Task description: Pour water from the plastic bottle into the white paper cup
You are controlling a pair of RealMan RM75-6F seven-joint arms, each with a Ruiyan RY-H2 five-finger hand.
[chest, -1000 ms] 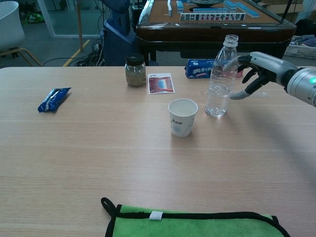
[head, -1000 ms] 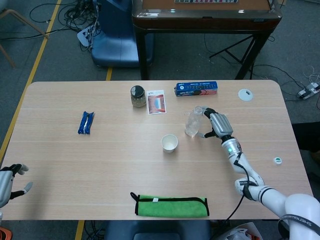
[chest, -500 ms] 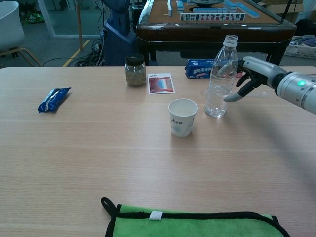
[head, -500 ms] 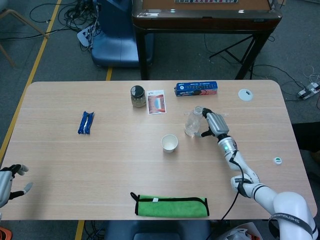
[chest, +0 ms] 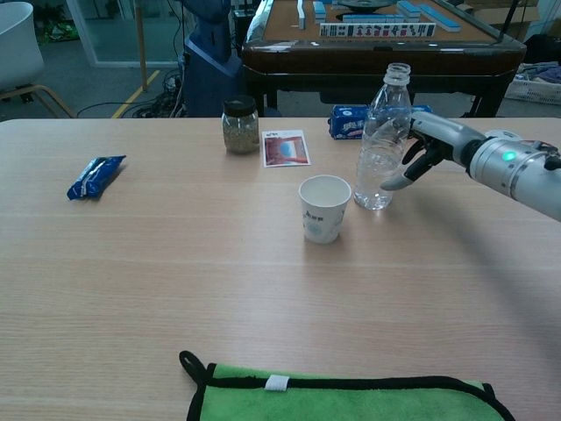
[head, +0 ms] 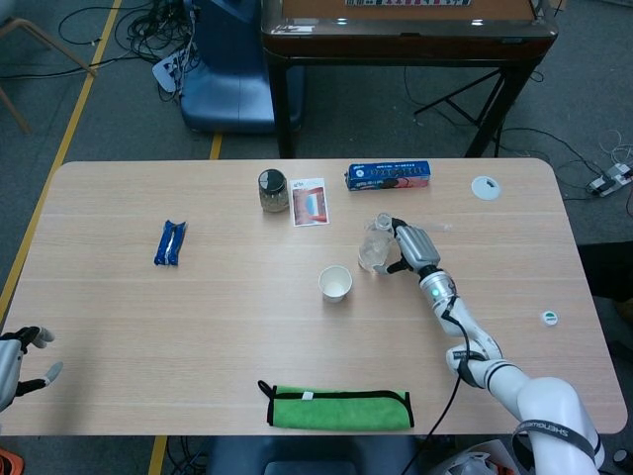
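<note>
The clear plastic bottle (head: pixel 376 244) (chest: pixel 379 149) stands uncapped on the table, leaning slightly, just right of the white paper cup (head: pixel 335 284) (chest: pixel 324 207). My right hand (head: pixel 407 245) (chest: pixel 434 145) is against the bottle's right side. Its fingers reach behind the bottle and its thumb touches the lower front, still spread rather than wrapped tight. The cup stands upright and apart from the bottle. My left hand (head: pixel 15 361) hovers off the table's front left corner with its fingers apart, holding nothing.
A jar (head: pixel 273 190) (chest: pixel 239 125), a picture card (head: pixel 309 202) and a blue box (head: pixel 389 176) lie behind the cup. A blue packet (head: pixel 170 242) is at the left and a green cloth (head: pixel 339 408) at the front edge. A white lid (head: pixel 485 186) lies far right.
My right hand has moved left and come against the bottle. The bottle has shifted a little left toward the cup and leans slightly. The left hand has stayed put.
</note>
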